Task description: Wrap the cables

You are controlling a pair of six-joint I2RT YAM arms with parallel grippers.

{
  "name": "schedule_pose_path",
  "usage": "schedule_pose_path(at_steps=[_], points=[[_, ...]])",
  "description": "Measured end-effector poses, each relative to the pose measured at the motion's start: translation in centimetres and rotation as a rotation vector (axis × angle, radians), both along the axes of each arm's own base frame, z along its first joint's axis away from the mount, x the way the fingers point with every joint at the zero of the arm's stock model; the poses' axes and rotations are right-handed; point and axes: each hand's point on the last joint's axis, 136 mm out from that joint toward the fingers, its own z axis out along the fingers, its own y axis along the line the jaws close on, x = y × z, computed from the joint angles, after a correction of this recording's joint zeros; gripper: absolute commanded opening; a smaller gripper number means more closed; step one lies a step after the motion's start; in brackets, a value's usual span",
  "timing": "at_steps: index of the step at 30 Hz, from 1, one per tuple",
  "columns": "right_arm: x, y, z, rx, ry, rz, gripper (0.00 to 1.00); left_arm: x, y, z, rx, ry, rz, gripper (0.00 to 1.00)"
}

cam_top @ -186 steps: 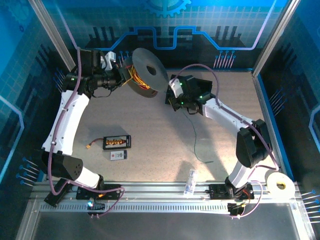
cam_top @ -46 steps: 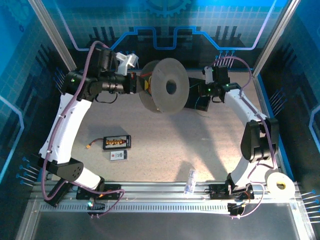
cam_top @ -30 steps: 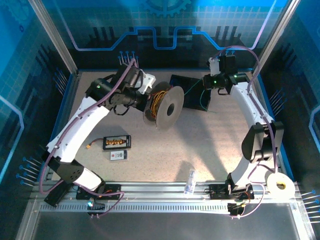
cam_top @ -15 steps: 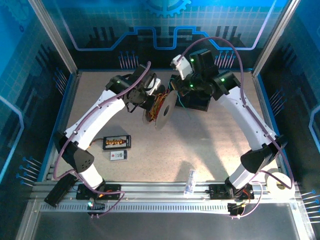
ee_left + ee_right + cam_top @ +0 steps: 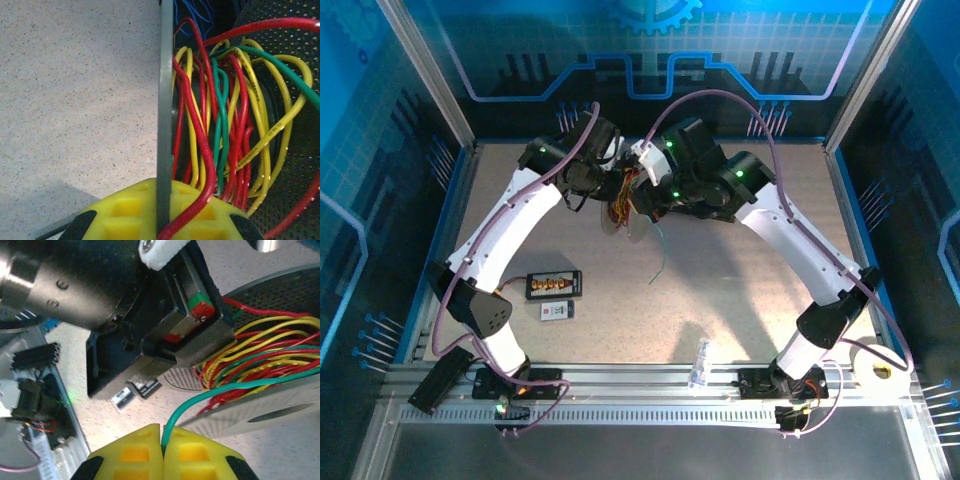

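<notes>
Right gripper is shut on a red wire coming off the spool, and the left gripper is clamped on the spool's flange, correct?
Not quite. The wire pinched in the right gripper is the green cable, not a red one; the right wrist view shows it running up from between the yellow pads. The rest holds: the left gripper is clamped on the spool's grey flange.

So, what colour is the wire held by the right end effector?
The wire is green, best seen in the right wrist view.
</notes>
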Motion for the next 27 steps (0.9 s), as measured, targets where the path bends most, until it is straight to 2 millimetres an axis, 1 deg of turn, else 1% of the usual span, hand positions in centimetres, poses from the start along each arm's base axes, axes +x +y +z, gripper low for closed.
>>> schedule_pose_path(at_steps=[3, 5, 8, 10, 14, 18, 20, 21, 27], points=[[0.4, 1.1, -0.9, 0.036, 0.054, -0.023, 0.00, 0.2, 0.1, -0.5, 0.000, 0.018, 0.030, 0.00], [0.4, 1.8, -2.0, 0.047, 0.090, -0.033, 0.00, 0.4, 0.4, -0.8, -0.003, 0.027, 0.060, 0.00], [-0.2, 3.1, -4.4, 0.057, 0.134, -0.046, 0.00, 0.8, 1.4, -0.9, -0.004, 0.030, 0.130, 0.00], [-0.7, 3.7, -6.5, 0.066, 0.155, -0.069, 0.00, 0.9, 2.5, -1.3, -0.005, 0.039, 0.185, 0.00], [-0.8, 3.7, -8.8, 0.106, 0.178, -0.131, 0.00, 0.5, 4.3, -2.8, -0.019, 0.091, 0.285, 0.00], [-0.4, 3.6, -11.0, 0.144, 0.192, -0.193, 0.00, 0.5, 4.7, -3.2, -0.064, 0.104, 0.347, 0.00], [0.0, 3.6, -11.5, 0.158, 0.192, -0.219, 0.00, 0.7, 4.6, -3.1, -0.083, 0.097, 0.362, 0.00], [0.2, 3.7, -11.5, 0.169, 0.188, -0.229, 0.00, 0.9, 4.6, -3.1, -0.089, 0.092, 0.370, 0.00], [0.4, 4.0, -9.7, 0.214, 0.146, -0.251, 0.00, 1.2, 4.6, -2.3, -0.136, 0.064, 0.414, 0.00]])
